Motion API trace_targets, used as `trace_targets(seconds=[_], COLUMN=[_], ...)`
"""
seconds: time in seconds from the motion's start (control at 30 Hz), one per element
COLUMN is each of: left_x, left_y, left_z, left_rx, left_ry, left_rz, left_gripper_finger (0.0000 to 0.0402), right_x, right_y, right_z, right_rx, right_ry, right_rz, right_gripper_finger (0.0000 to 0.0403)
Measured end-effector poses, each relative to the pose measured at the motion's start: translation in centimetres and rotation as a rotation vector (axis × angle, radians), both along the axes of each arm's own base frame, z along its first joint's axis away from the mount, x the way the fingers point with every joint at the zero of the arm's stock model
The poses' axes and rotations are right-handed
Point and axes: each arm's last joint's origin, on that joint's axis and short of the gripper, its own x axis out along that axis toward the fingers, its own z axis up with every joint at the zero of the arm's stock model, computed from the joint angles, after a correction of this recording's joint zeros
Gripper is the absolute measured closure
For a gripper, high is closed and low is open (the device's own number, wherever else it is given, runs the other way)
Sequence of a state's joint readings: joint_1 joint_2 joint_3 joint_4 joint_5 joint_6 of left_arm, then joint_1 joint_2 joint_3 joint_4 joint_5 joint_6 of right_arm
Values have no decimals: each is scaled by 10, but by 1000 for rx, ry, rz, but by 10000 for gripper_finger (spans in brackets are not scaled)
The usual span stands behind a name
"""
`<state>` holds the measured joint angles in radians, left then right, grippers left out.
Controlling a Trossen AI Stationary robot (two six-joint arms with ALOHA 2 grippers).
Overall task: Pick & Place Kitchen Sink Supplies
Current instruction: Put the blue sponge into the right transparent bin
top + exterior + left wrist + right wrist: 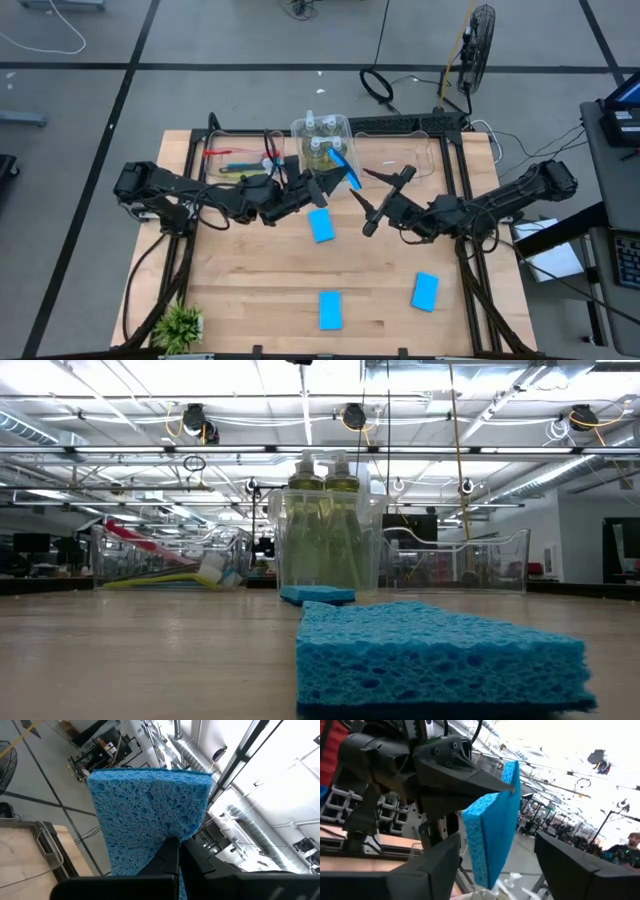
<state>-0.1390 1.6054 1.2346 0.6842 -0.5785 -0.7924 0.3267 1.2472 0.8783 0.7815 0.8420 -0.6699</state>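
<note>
Nearest the held sponge, the left gripper pinches its edge aloft, just in front of the bottle bin, so the right gripper (fingers spread either side) should close squarely before release.

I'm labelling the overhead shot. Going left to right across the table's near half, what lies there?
Plant → sponge near the front edge → sponge further right.
</note>
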Motion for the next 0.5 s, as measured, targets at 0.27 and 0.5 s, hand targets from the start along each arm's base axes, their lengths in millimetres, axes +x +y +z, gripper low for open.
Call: trace_targets(seconds=[0.27, 0.5], left_x=[0, 0], left_y=[-1, -2], left_z=[0, 0], left_rx=[-15, -19], left_ry=[-8, -12], left_rz=[-5, -6], left_gripper_finger=[400, 399], right_x=[2, 2], right_y=[-7, -8], right_z=[0, -1], right_rx=[90, 102], right_ry=[-54, -60], right_rz=[6, 10], right_gripper_finger=[247, 337])
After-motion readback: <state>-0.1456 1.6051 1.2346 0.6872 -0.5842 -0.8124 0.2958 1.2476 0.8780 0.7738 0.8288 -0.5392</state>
